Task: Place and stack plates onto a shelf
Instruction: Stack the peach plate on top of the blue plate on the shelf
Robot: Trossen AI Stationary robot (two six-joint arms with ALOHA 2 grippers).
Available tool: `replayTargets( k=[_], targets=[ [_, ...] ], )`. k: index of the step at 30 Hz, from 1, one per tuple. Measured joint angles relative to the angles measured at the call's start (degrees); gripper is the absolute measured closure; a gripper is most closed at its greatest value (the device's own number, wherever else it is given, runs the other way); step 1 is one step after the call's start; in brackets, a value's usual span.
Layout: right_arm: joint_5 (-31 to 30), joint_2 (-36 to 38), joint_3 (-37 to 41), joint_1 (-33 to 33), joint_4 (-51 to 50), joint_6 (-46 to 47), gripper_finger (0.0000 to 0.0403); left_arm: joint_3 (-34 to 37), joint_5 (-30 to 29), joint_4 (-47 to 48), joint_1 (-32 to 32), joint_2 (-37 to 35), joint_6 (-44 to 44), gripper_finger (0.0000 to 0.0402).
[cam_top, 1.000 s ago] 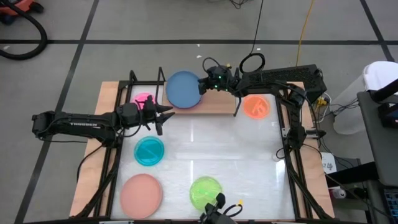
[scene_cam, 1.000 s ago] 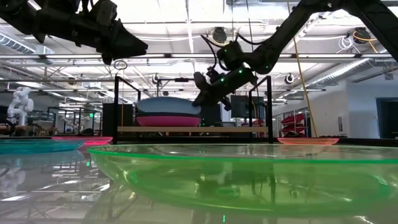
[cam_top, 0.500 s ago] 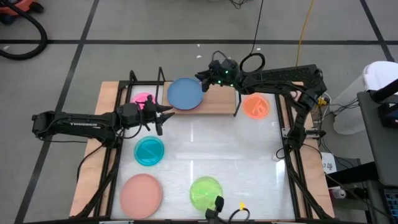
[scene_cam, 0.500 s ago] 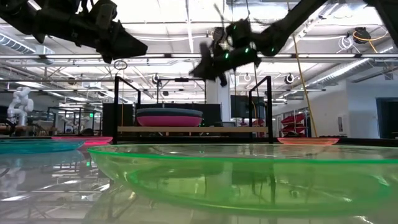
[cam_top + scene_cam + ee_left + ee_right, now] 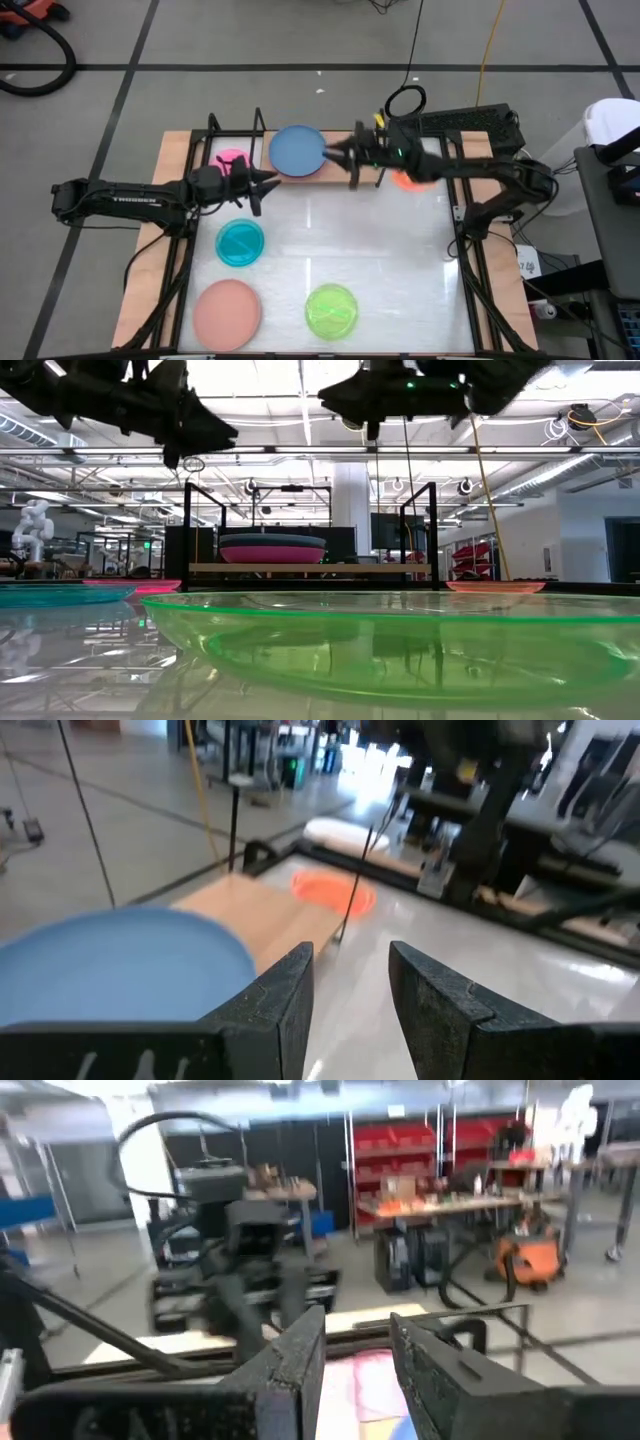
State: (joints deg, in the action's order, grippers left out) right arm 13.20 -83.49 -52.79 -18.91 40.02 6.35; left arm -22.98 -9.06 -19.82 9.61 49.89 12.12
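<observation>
- Right gripper [image 5: 338,157]: fingers parted, nothing between them, touching nothing. It hangs above the shelf [image 5: 350,165] at the far edge of the worktop, just beside the blue plate [image 5: 297,150].
- Right wrist view confirms it: narrow gap between the two fingers [image 5: 300,1360], no plate in it.
- Left gripper [image 5: 262,184]: fingers spread, empty, near the far-left corner, just in front of the shelf. Left wrist view shows the gap between its fingers [image 5: 285,995] clear.
- Blue plate sits on the left part of the shelf. Low view shows it resting on top of a magenta plate [image 5: 272,554]; the high view hides that one under the blue.
- Hot pink plate [image 5: 231,160]: far-left corner, beside the shelf upright.
- Orange plate [image 5: 408,178]: far-right corner, partly covered by the right arm from above; left wrist view shows it flat past the shelf end.
- Teal plate [image 5: 241,242]: left side of the worktop, mid-depth.
- Salmon-pink plate [image 5: 227,311]: near-left corner.
- Lime green plate [image 5: 331,310]: near edge, about centre; it fills the low view's foreground.
- Low view shows both grippers well above the shelf.
</observation>
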Motion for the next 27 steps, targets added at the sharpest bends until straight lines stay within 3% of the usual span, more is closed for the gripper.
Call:
replayTargets(
  k=[4,7,11,17,20,25,27],
  targets=[
    [-4.6,0.1,10.1,7.0,16.5,-0.4,0.0303,0.0,0.0,-2.5,0.0,0.0,0.0,0.0263],
    [-12.2,-0.1,15.5,11.6,23.6,-3.7,0.0303,0.0,0.0,-3.0,0.0,0.0,-1.0,0.0263],
    [-20.5,0.2,17.5,14.7,25.7,-10.1,0.0303,0.0,0.0,-3.3,-0.5,0.7,-2.7,0.0263],
    [-20.5,0.7,17.6,15.7,22.8,-12.0,0.0303,-3.1,6.0,-2.2,-4.6,0.6,-9.0,0.0263],
    [-20.5,0.9,17.6,15.7,21.5,-11.7,0.0303,-11.8,5.7,11.8,-7.4,0.2,-12.6,0.0263],
    [-20.5,0.7,17.6,15.7,19.6,-11.6,0.0303,-30.1,-5.4,48.3,-13.1,6.0,-13.8,0.0263],
    [-20.5,0.8,17.6,15.8,19.7,-11.6,0.0303,-34.8,-7.2,60.5,-15.9,9.4,-13.1,0.0263]
  ],
)
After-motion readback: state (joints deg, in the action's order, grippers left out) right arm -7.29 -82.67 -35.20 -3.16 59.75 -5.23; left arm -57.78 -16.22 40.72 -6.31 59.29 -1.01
